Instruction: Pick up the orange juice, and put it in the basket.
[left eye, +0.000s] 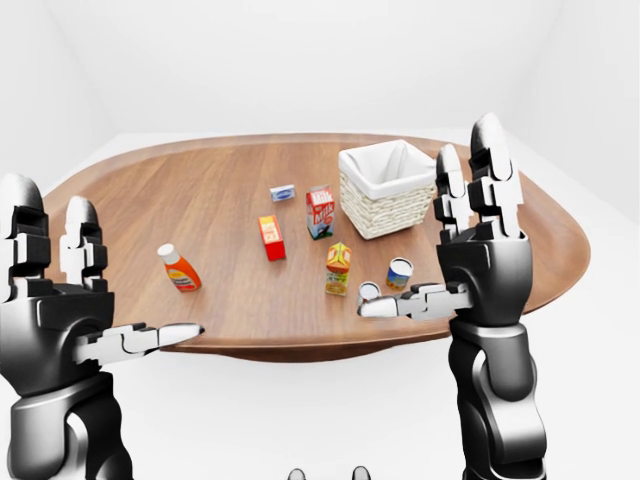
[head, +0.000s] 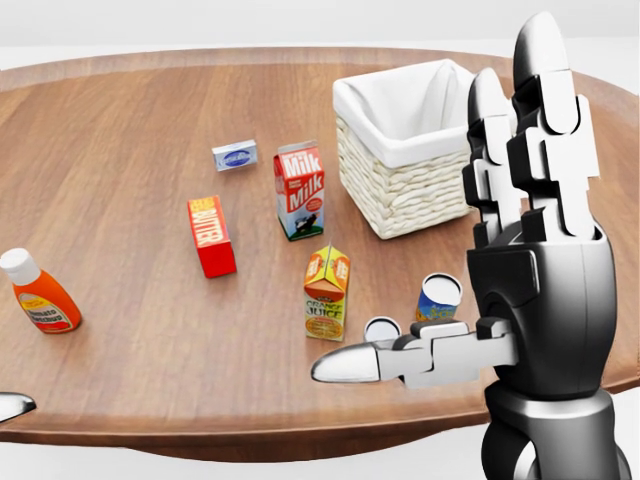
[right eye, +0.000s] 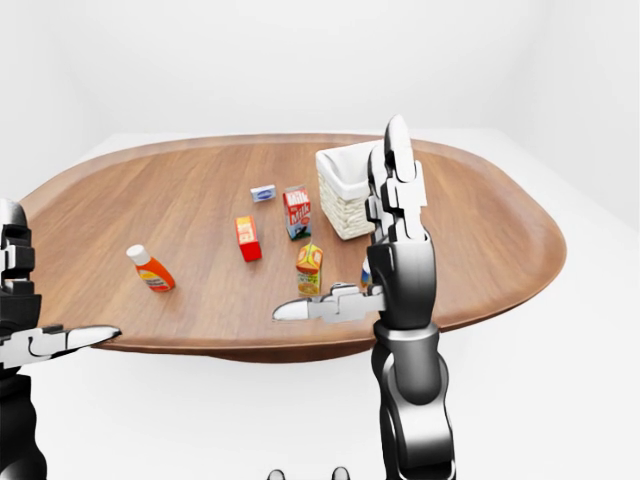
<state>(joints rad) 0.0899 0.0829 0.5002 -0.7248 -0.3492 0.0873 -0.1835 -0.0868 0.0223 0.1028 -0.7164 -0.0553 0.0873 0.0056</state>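
Note:
The orange juice carton (head: 327, 294) stands upright on the round wooden table (head: 120, 120), low in the middle of the head view. The white-lined wicker basket (head: 400, 205) sits above and to its right. My right hand (head: 425, 225) is raised open at the right, fingers (head: 530, 150) pointing up and thumb stretched left below the carton; it holds nothing. My left hand (left eye: 115, 265) is open and empty at the left of the left-eye view, short of the table edge. Only its thumb tip shows in the head view.
A milk carton (head: 300, 190), a red butter box (head: 211, 236) and a small blue-and-white box (head: 235, 155) stand left of the basket. A ketchup bottle (head: 38, 293) is at the far left. Two cans (head: 438, 297) (head: 382, 330) sit right of the juice, partly behind my thumb.

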